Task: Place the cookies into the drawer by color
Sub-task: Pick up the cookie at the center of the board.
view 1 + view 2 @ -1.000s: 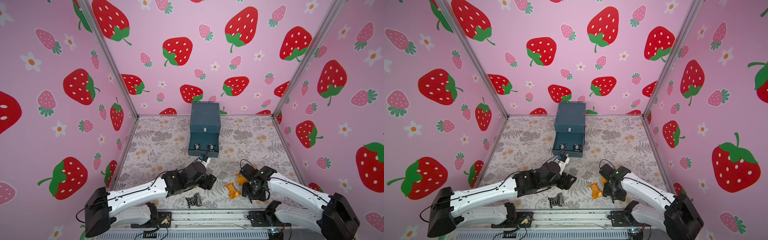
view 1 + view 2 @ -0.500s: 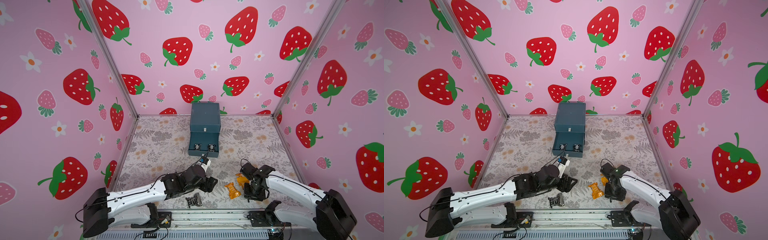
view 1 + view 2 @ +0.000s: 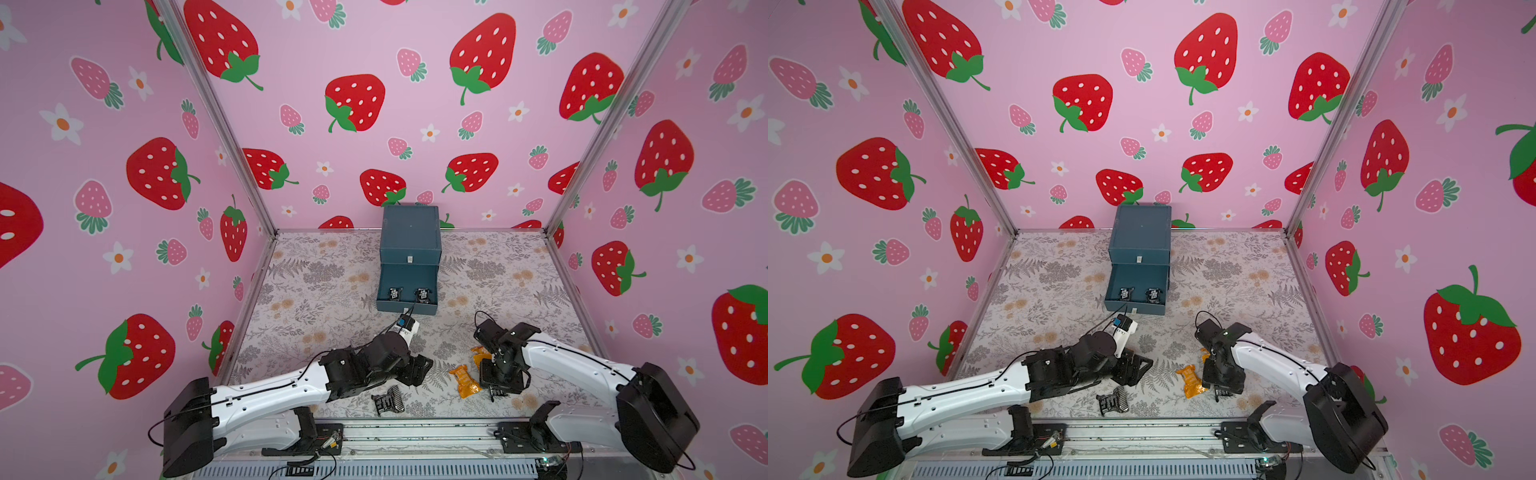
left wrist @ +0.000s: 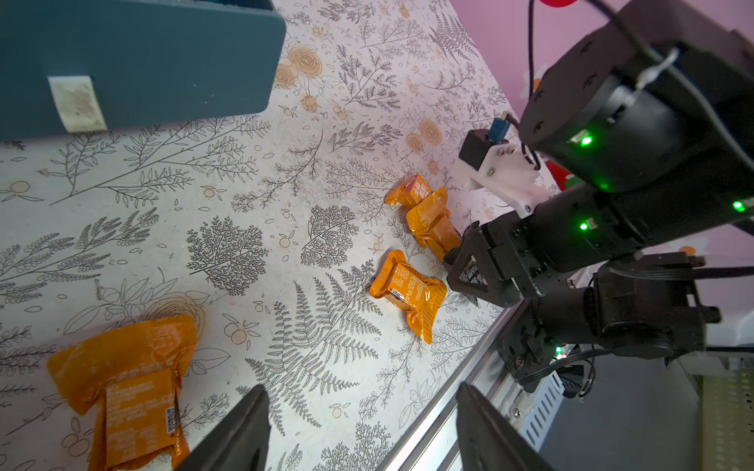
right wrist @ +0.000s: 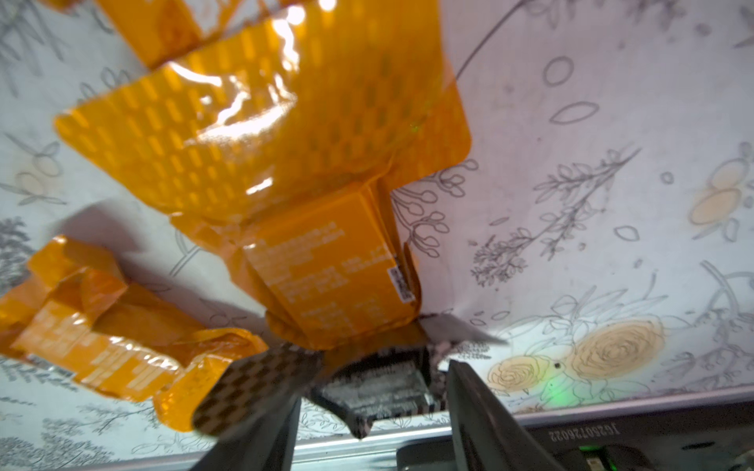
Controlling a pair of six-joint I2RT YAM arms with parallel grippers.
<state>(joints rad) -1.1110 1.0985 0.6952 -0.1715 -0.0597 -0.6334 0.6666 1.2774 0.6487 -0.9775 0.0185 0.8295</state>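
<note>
**Right gripper [image 5: 369, 379] straddles black cookie [image 5: 379, 393]**

In both top views the drawer [image 3: 409, 237] [image 3: 1140, 232] stands at 12 o'clock, pulled open at the bottom. Left wrist: left gripper [image 4: 361, 391] jaws spread, empty, orange cookies [image 4: 408, 293] ahead. Right wrist: jaws either side of the black cookie; whether they pinch it, I cannot tell.

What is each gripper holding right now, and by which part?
Left gripper: nothing. Right gripper: a black-patterned cookie packet sits between its jaws; whether it is gripped cannot be told.
</note>
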